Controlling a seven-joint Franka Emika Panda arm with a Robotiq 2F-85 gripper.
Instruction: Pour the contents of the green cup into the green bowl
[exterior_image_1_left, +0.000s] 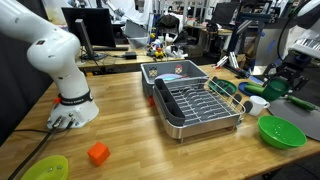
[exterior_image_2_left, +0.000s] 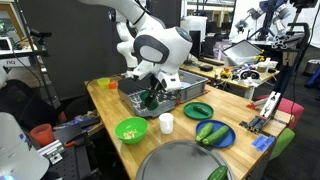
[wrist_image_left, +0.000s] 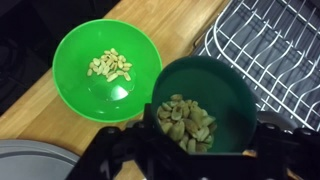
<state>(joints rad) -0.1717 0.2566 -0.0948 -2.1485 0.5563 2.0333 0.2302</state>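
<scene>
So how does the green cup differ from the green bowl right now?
The green cup is dark green, the green bowl bright lime. The cup is narrower, the bowl wider. The cup is in the gripper, the bowl on the wooden table. Both are round and hold nuts.

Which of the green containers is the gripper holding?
The green cup, the darker, smaller one, clamped in the gripper. The green bowl, lime and wider, stands free.
</scene>
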